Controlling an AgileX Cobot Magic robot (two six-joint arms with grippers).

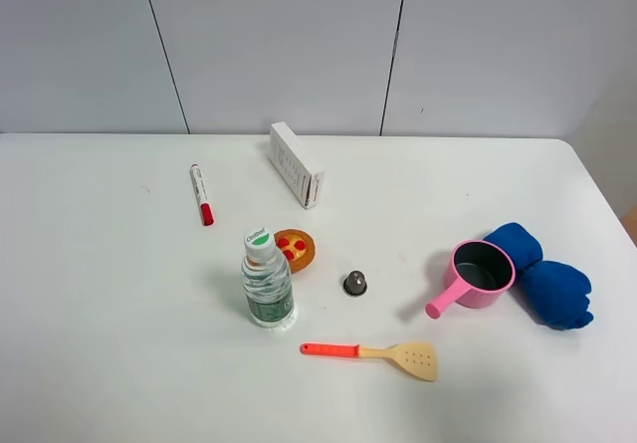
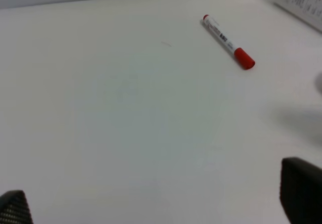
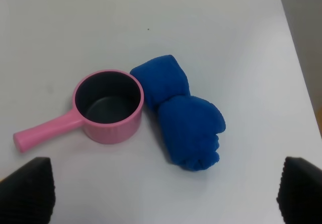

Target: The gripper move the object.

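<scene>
No arm shows in the exterior high view. My left gripper [image 2: 156, 206] is open and empty, its dark fingertips [image 2: 301, 189] far apart above bare table, with a red-capped white marker [image 2: 229, 42] ahead of it; the marker also lies at the left [image 1: 201, 195]. My right gripper [image 3: 163, 191] is open and empty, hovering above a pink saucepan [image 3: 106, 106] and a blue cloth [image 3: 183, 113] that touches the pan. Both lie at the right of the table, pan [image 1: 481, 274] and cloth [image 1: 545, 279].
On the white table [image 1: 100, 314] stand a water bottle [image 1: 266, 280], a small orange dish with red pieces [image 1: 294, 248], a white box [image 1: 296, 164], a small dark knob [image 1: 354, 284] and a red-handled spatula [image 1: 373, 354]. The table's right edge is close to the cloth.
</scene>
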